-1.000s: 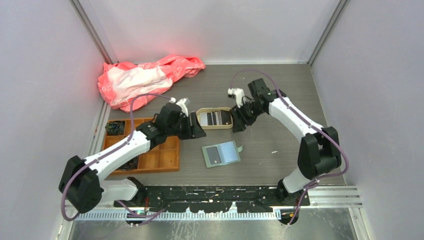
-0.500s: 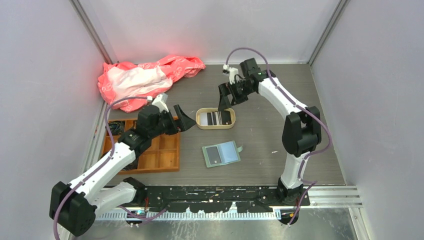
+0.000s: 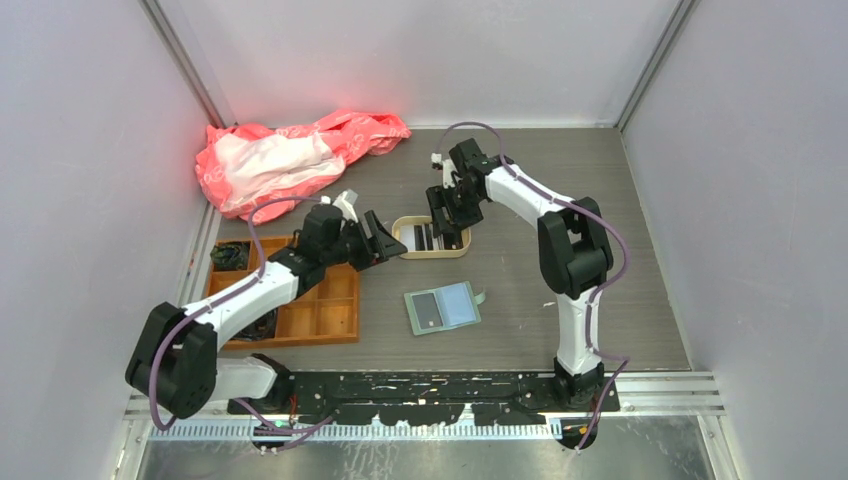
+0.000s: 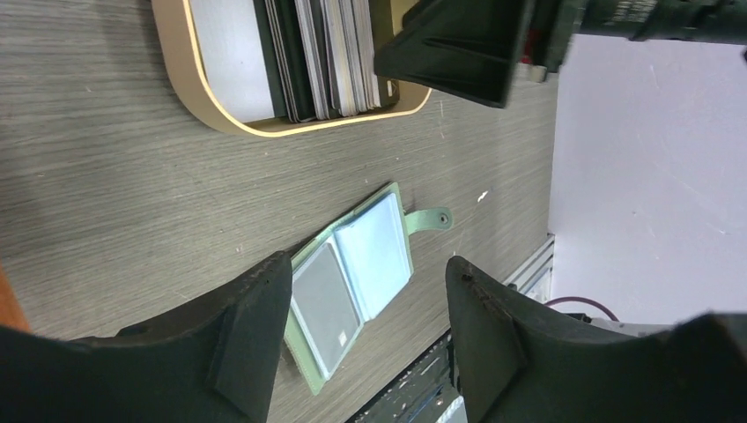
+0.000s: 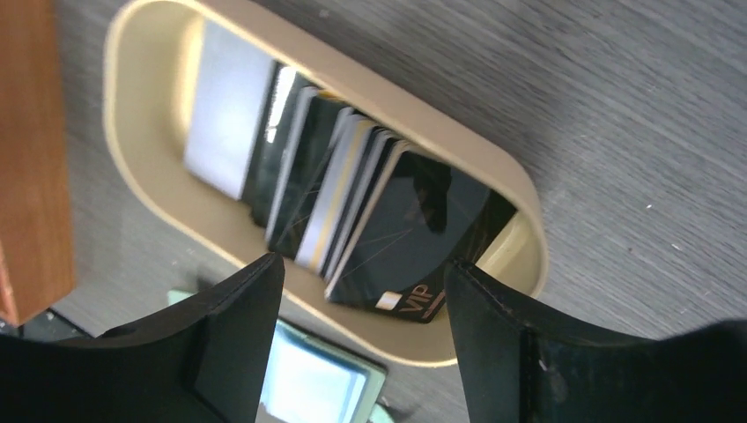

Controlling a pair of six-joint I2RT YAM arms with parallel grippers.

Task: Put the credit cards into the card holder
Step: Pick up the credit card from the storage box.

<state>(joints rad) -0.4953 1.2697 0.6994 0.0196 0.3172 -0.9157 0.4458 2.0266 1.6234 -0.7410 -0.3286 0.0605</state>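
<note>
Two pincers crowd one small beige tray point(image 3: 430, 256): the left pincer point(image 3: 382, 238) at its 9 o'clock, the right pincer point(image 5: 366, 264) over its 1 o'clock side, both with fingers apart and empty. If both reach in together, they could knock each other. The credit cards point(image 5: 352, 211) lie fanned and overlapping in this tray, so one grip may lift two cards or push the tray along the desk point(image 3: 560, 280). The card holder point(image 3: 443, 307) lies open near the tray, at its 6 o'clock. The orange compartment tray point(image 3: 300, 340) at 8 o'clock holds small dark parts.
</note>
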